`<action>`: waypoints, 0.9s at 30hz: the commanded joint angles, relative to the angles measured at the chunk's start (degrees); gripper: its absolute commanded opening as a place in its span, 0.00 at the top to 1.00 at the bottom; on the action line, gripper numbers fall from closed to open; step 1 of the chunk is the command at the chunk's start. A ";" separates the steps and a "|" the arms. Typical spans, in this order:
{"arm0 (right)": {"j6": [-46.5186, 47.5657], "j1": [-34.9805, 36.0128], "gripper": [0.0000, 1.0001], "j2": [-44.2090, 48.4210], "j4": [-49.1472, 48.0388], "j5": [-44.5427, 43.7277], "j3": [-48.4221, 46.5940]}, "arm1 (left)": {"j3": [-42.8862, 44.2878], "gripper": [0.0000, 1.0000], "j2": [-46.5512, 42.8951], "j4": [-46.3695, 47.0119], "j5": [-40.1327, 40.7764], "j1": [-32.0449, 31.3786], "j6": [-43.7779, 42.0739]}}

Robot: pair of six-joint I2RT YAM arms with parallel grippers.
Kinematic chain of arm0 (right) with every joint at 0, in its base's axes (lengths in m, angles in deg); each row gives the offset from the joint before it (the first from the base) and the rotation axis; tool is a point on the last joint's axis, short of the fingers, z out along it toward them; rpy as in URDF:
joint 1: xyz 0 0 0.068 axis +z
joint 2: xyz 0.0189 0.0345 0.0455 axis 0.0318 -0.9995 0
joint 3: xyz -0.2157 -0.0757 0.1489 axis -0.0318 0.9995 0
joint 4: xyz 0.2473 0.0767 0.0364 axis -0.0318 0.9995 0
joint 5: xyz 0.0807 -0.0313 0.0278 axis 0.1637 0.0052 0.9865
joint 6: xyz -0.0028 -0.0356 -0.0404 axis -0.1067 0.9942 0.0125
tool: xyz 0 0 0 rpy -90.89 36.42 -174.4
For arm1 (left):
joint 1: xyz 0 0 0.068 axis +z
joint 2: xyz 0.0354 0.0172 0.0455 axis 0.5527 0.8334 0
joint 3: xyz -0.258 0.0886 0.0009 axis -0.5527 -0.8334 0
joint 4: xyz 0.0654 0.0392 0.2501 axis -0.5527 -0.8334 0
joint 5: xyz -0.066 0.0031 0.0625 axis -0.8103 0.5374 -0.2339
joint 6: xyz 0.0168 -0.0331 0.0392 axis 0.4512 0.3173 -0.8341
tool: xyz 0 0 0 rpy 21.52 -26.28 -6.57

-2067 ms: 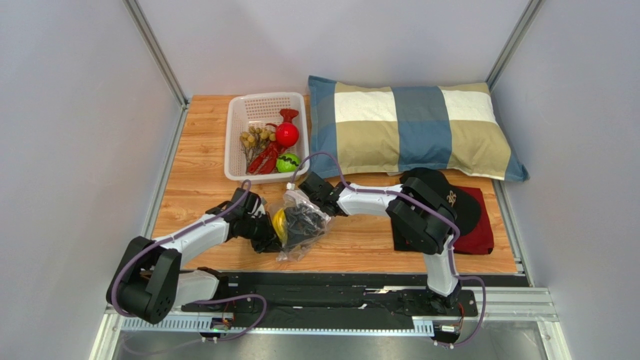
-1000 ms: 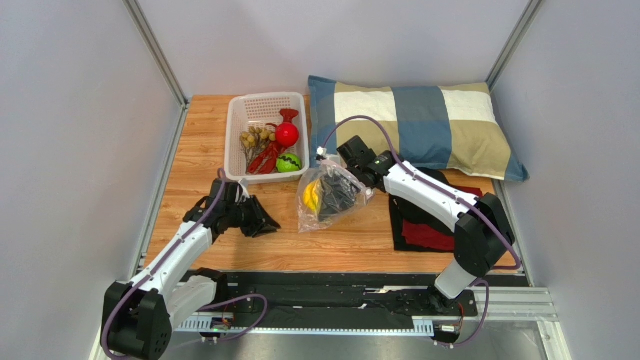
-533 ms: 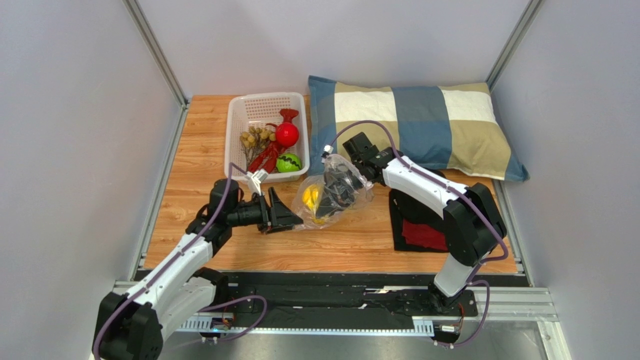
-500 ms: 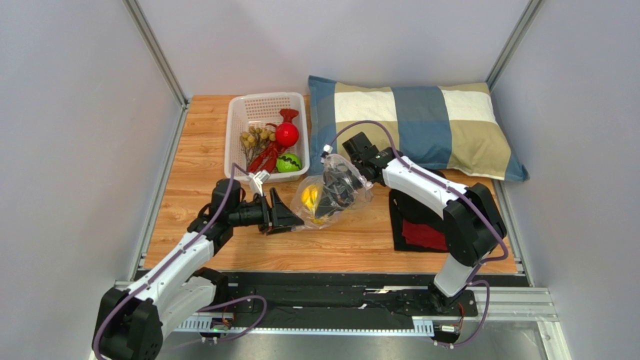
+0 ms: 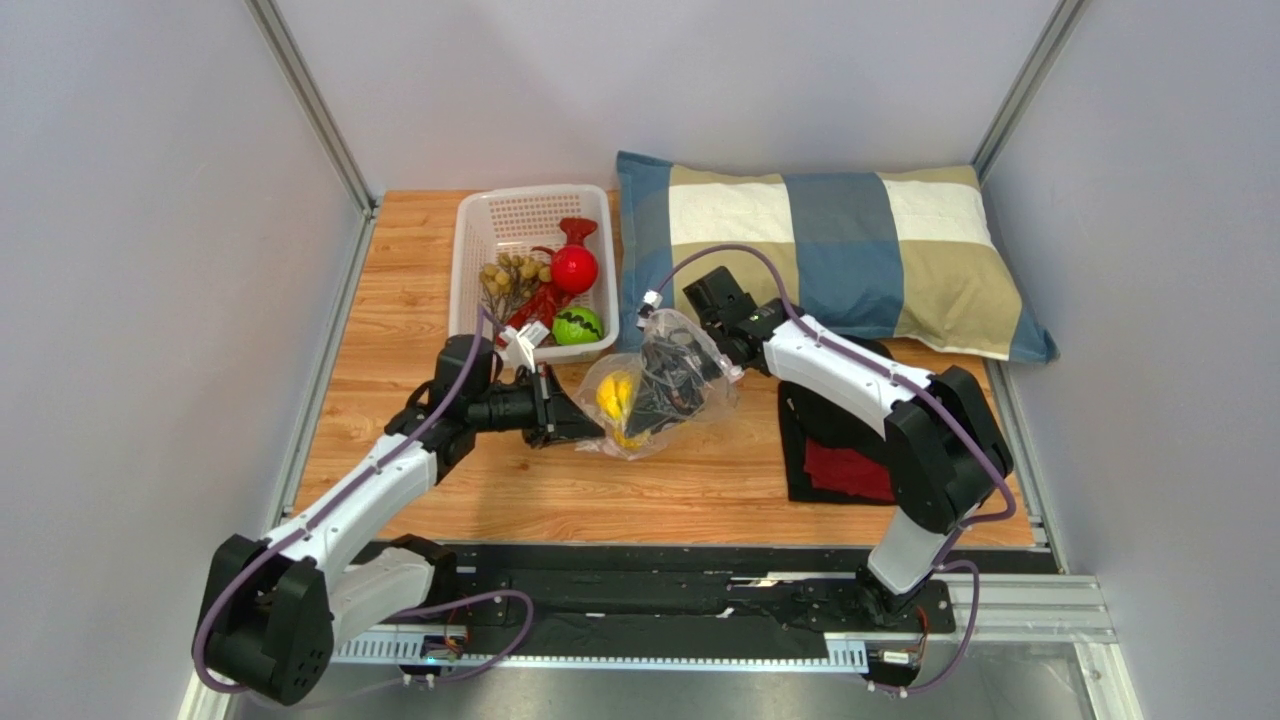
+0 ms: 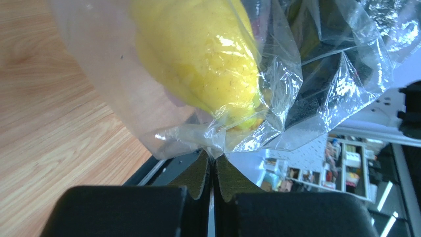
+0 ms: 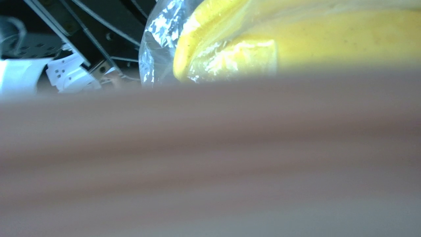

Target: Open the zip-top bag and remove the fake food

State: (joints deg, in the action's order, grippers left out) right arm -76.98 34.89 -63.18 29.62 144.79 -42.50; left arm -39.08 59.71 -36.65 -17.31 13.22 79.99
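Note:
The zip-top bag [image 5: 649, 393] hangs between my two grippers above the wooden table [image 5: 391, 300]. A yellow banana bunch [image 5: 612, 399] and a dark object [image 5: 672, 378] are inside it. My left gripper [image 5: 583, 429] is shut on the bag's lower left corner; in the left wrist view the jaws [image 6: 213, 157] pinch the plastic just below the banana [image 6: 197, 54]. My right gripper [image 5: 688, 339] holds the bag's upper right end. In the right wrist view its fingers are hidden behind a blurred pinkish band, with the banana [image 7: 306, 39] above it.
A white mesh basket [image 5: 478, 240] at the back left holds a red round fruit [image 5: 573, 269], a green ball [image 5: 576, 324], a red chilli [image 5: 528, 317] and a brownish cluster [image 5: 508, 279]. A checked pillow [image 5: 834, 248] lies back right. A dark red cloth [image 5: 852, 468] lies right.
My left gripper was open near the bag; it has moved right to the bag's lower corner and shut on it. The right arm had carried the bag back towards the pillow.

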 commanded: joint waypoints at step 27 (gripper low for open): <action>3.63 -3.49 1.00 6.46 8.96 -10.99 -3.85 | -0.30 0.77 -13.48 -15.14 13.81 5.40 -2.92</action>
State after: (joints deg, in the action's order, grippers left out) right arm -69.52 30.89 -57.08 42.75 129.25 -45.32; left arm -33.45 50.10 -72.50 18.71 17.74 73.19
